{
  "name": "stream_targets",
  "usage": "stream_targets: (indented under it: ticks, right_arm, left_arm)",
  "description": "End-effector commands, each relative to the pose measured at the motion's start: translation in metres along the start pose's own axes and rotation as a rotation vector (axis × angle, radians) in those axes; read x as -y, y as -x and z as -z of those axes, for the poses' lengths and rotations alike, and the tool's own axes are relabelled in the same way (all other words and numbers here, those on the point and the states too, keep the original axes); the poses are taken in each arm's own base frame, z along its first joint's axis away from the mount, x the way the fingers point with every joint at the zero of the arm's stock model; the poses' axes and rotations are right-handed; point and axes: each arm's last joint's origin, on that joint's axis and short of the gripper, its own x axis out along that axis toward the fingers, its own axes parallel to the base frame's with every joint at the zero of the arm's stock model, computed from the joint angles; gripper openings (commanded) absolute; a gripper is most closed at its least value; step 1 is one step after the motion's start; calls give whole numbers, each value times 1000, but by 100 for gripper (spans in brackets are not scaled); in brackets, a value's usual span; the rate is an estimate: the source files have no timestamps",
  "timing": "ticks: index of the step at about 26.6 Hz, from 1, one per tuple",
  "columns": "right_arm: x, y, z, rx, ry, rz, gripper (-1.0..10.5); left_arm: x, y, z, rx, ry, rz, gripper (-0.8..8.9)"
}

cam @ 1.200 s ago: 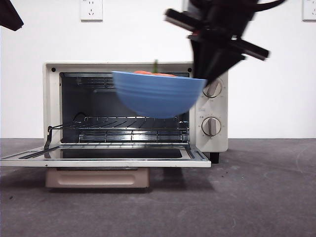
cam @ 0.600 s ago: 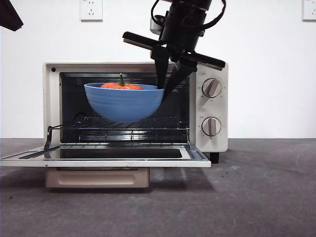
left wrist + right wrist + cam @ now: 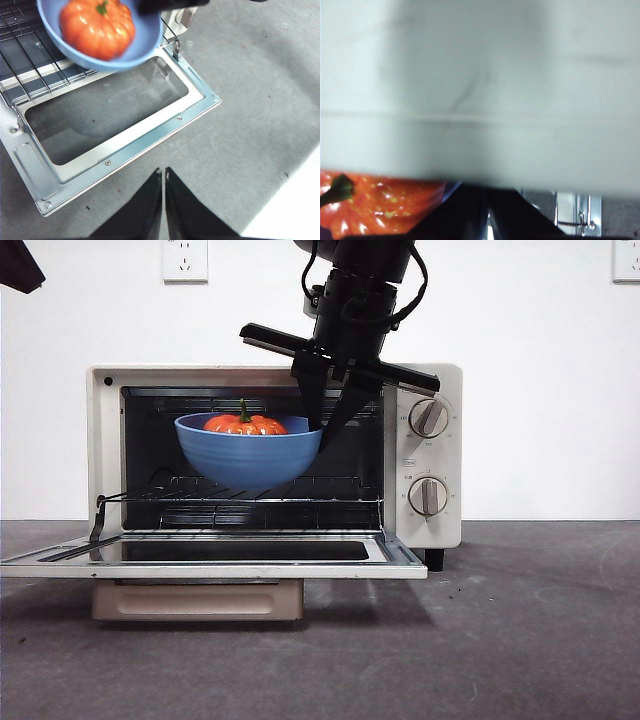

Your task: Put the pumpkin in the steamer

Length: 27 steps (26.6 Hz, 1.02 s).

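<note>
The right gripper (image 3: 322,423) pinches the rim of the blue ribbed bowl (image 3: 249,455), holding the glossy orange pumpkin (image 3: 243,424) beside its jaws. It hangs inside the cream-white boxy steamer (image 3: 424,455), above the wire rack (image 3: 250,502). The left gripper (image 3: 163,172) is closed, empty.

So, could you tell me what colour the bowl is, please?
Blue bowl, clearest in the front view.

Gloss on matt grey

Glossy orange pumpkin (image 3: 240,424) in a smooth ribbed blue bowl (image 3: 248,454); cream enamelled steamer (image 3: 432,525) with bright wire rack (image 3: 265,498), shiny metal door frame (image 3: 150,134); matt, speckled grey table (image 3: 520,640).
</note>
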Motion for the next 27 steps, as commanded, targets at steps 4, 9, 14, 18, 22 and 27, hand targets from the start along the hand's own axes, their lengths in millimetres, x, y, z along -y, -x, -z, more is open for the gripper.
stream_targets:
  ticks: [4,9,14,18,22,27]
  right_arm:
    - [-4,-9,-1,16,-39,18,10]
    - [-3,-14,-1,20,-43,37,10]
    - [-2,-16,-1,29,-49,55,15]
    - [-2,-16,-1,33,-49,58,154]
    - [-2,-16,-1,34,-48,59,196]
    - [-3,-14,-1,36,-38,54,198]
  left_arm:
    - [1,1,-2,11,-13,5,14]
    - [1,1,-2,10,-13,5,14]
    - [1,1,-1,9,-12,5,14]
    - [1,1,-1,9,-13,5,14]
    - [1,1,-1,9,-12,5,14]
    - [1,1,-1,4,-11,5,14]
